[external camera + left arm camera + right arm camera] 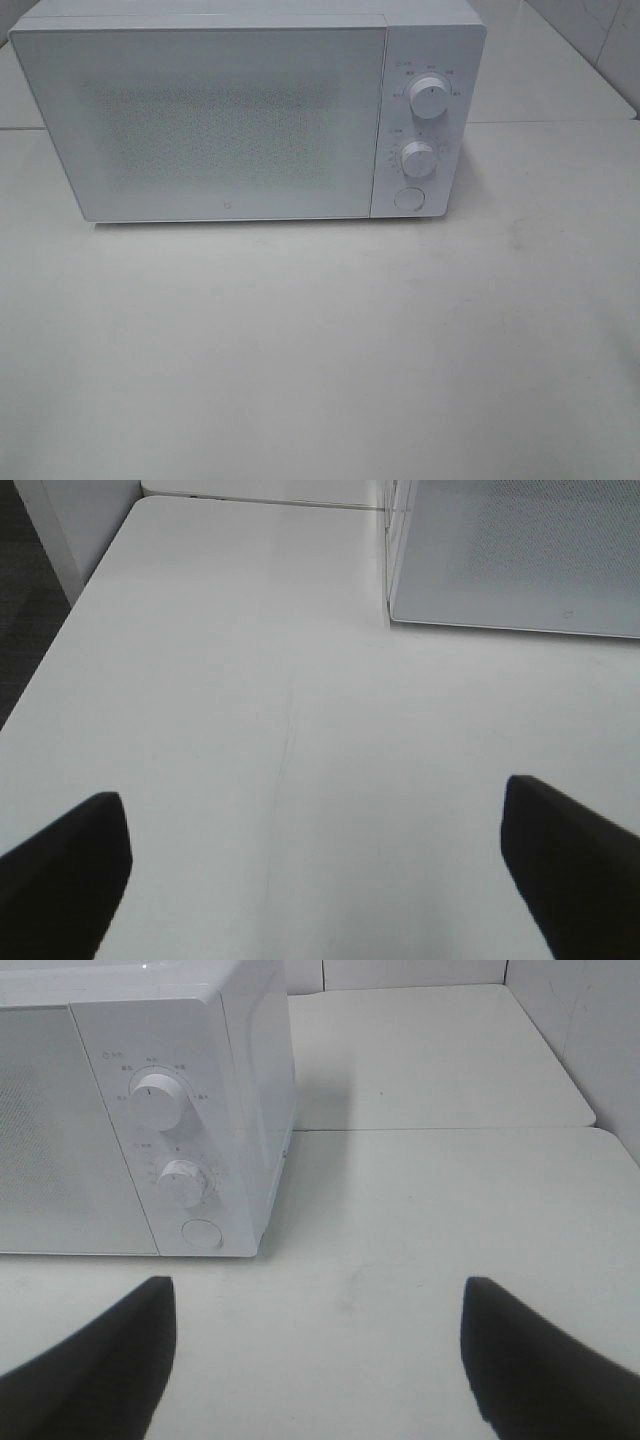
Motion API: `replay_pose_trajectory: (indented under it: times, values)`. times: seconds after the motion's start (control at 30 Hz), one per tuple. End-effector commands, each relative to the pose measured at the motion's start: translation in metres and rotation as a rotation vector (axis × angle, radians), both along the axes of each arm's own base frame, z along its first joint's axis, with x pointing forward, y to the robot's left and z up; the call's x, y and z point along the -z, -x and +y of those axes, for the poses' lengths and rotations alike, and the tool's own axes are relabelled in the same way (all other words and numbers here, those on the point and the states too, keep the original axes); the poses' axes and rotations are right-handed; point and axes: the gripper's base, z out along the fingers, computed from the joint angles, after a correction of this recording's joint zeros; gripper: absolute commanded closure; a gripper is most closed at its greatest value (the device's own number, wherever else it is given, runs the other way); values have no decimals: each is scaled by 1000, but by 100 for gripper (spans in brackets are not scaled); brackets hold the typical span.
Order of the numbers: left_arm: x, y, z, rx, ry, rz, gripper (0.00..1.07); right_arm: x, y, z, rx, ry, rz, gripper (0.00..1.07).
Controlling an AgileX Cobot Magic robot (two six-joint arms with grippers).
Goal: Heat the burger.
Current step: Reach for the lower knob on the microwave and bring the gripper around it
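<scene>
The burger is not in view; whether it sits inside the closed microwave point(220, 120) cannot be told. Left gripper point(312, 802) and right gripper point(320, 1292) hang over the surface point(320, 350), jaws apart, holding nothing. The release button point(409, 198) lies far-right, nearer the right gripper.

Microwave point(230, 120) dial markings point(403, 66) (all illegible)

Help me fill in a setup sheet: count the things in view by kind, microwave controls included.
Microwave: 1
Knobs: 2, upper knob and lower knob
Round button: 1
Pincers: 2, left pincer and right pincer, both open
Total: 6
</scene>
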Motion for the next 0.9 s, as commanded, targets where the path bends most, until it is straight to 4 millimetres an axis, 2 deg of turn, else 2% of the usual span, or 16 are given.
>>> replay_pose_trajectory:
  times: [0.03,0.1,0.2,0.53,0.9]
  values:
    - [0,-1,0,-6,7,-5,14,0,-8,1,2,1,-15,31]
    - [0,-1,0,-6,7,-5,14,3,-22,3,-3,3,1,32]
    - [0,-1,0,-6,7,-5,14,5,-32,4,-7,2,-1,32]
    - [0,-1,0,-6,7,-5,14,7,-56,8,-14,-29,-53,32]
    - [0,-1,0,-6,7,-5,14,19,-88,13,-30,-48,-107,32]
